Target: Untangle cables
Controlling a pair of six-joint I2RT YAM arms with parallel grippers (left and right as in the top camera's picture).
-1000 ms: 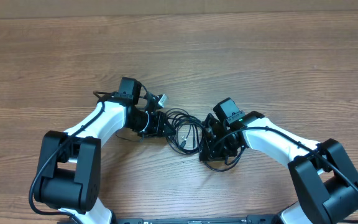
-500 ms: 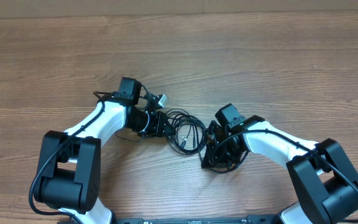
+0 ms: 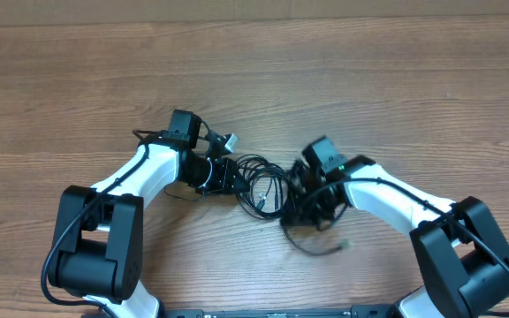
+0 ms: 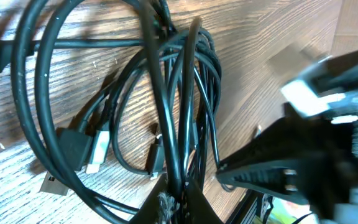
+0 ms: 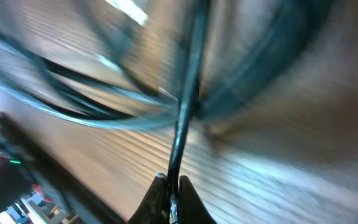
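Observation:
The cables [image 3: 265, 179] lie as a tangle of thin black loops on the wooden table [image 3: 369, 79] between my two arms. At the tangle's left side, my left gripper [image 3: 237, 179] is shut on a bundle of strands. The left wrist view shows these cables [image 4: 166, 93] running into the left gripper [image 4: 178, 190], with a white plug end [image 4: 98, 149] lying inside the loops. On the tangle's right side my right gripper [image 3: 292, 201] is shut on one strand. The blurred right wrist view shows that cable [image 5: 185, 93] pinched in the right gripper [image 5: 169, 183].
One cable loop trails toward the table's front, ending in a small light plug [image 3: 345, 245]. A silver plug [image 3: 231, 140] sticks out beside the left wrist. The right arm's gripper body [image 4: 291, 168] sits close to the tangle in the left wrist view.
My right gripper has closed on a strand. A cable loop with its plug now trails out at the lower right. The left arm stayed put.

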